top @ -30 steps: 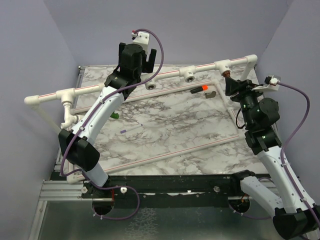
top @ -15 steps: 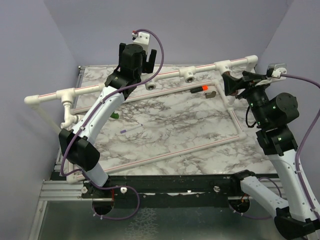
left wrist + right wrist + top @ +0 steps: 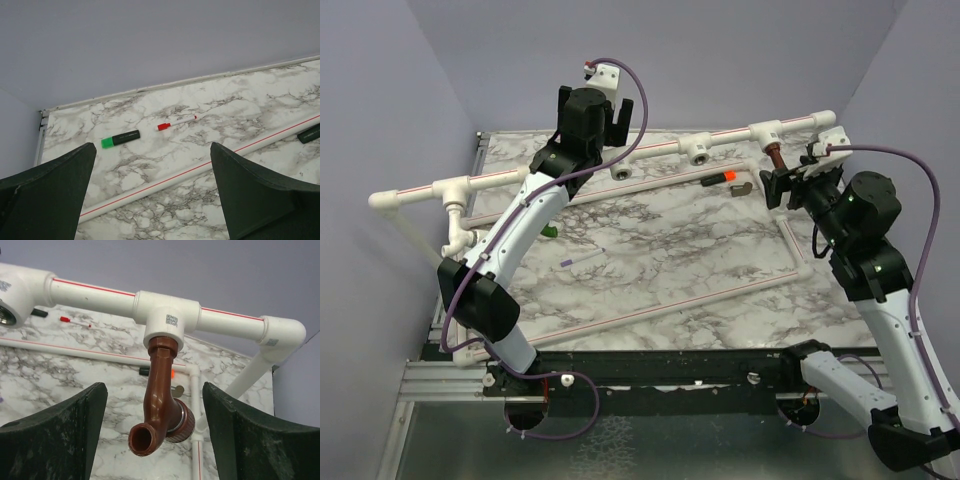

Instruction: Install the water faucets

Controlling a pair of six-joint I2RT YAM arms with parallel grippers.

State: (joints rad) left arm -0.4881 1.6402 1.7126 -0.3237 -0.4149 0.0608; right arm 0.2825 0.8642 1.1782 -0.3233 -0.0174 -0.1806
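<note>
Faucet [image 3: 159, 390], glossy reddish-brown plastic, curved spout, seated in white tee [image 3: 167, 310]

Top external view: the camera is looking down from high behind the near edge of the bench [image 3: 660, 245], facing the far wall [image 3: 720, 50] and taking in the whole surface from well back. Left wrist view: the camera is peering between the fingers of the left gripper [image 3: 153, 145] toward the bench's far left corner. Right wrist view: the camera is looking forward and slightly down from close in front of the white pipe frame [image 3: 95, 291] at far right. The dark reddish-brown faucet [image 3: 159, 405] is appearing both here and in the top view.
</note>
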